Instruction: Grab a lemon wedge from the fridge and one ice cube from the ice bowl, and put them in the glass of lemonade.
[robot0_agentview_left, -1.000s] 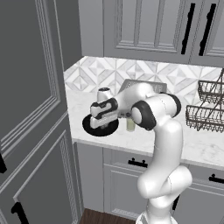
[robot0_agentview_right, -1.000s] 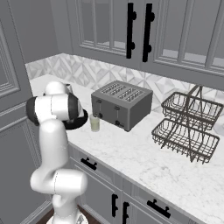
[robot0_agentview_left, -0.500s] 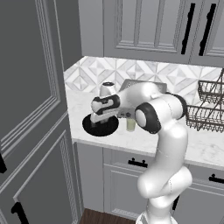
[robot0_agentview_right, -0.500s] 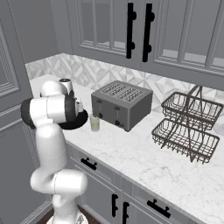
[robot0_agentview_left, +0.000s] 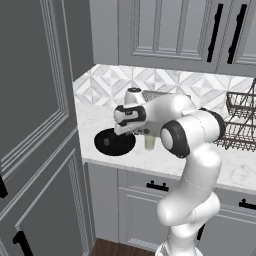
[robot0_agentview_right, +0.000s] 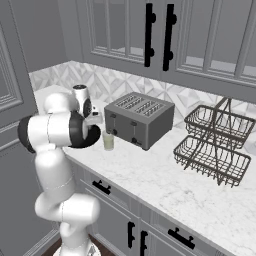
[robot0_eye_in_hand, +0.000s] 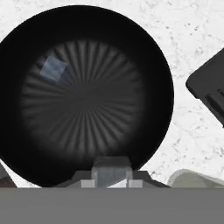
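We are observing the gripper (robot0_eye_in_hand: 110, 177) hanging over the ice bowl (robot0_eye_in_hand: 26, 144), which is sitting on the marble counter (robot0_agentview_right: 165, 187) near its left end. In the hand view the fingers are standing close together with a pale translucent ice cube (robot0_eye_in_hand: 110, 174) pinched between them, and a second cube (robot0_eye_in_hand: 54, 69) is lying inside the bowl. The glass of lemonade (robot0_agentview_right: 108, 140) is standing just beside the bowl, in front of the toaster (robot0_agentview_right: 140, 119)
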